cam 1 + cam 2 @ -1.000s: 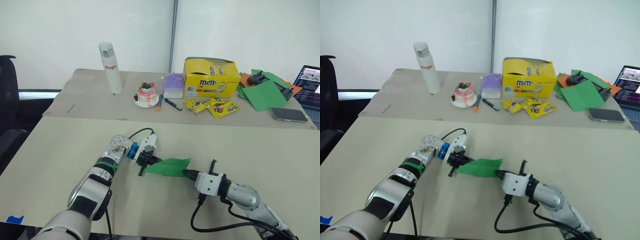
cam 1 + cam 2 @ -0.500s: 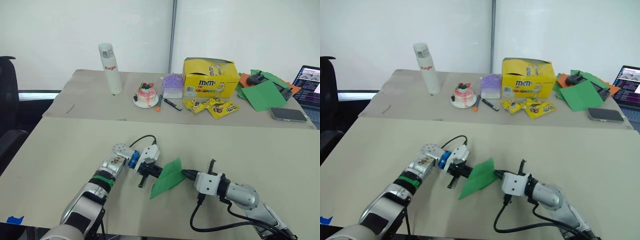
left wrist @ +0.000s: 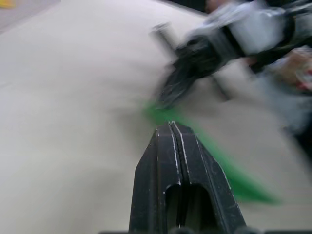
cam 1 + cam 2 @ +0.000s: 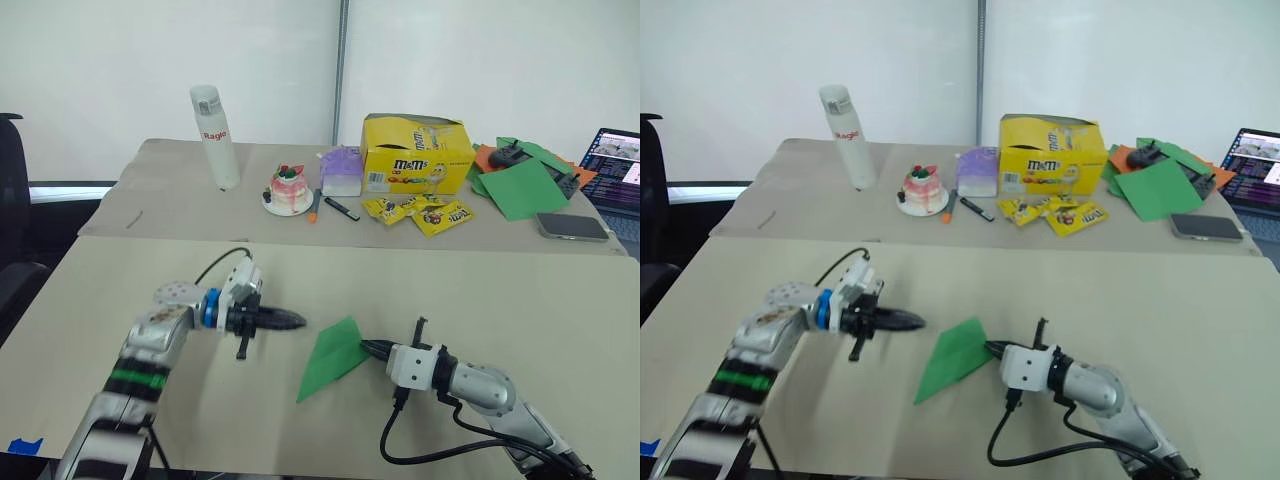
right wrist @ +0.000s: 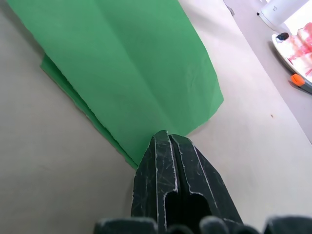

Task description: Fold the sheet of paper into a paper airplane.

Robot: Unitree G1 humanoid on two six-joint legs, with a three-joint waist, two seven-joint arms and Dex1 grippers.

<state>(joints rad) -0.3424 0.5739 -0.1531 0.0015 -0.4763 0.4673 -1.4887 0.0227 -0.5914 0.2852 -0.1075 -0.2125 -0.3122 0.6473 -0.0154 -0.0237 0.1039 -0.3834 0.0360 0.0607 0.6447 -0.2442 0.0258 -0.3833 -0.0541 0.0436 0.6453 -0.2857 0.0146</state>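
On the left, the left claw [image 4: 290,321] is hovering over the near tabletop [image 4: 480,290] with its fingers pressed together on nothing, its tip pointing toward the sheet of paper [image 4: 333,355] but standing clear of it. In the middle, that bright green sheet is lying as a folded wedge, layers stacked and slightly offset along one edge, its narrow end trailing toward the robot and its wider end reaching toward the right. There the right claw [image 4: 368,347] is meeting the sheet's edge with its fingers closed tight, and seems to be pinching that corner, though whether paper is actually between the fingers is hard to confirm. The risk from here, as I judge it, is that a single hold on one corner is leaving the sheet free to pivot or slide, so the layers may drift apart and the next crease may land crooked. A hard pull by the right claw could also tear or crumple the thin edge, and the left claw, arriving closed, could push the paper away.
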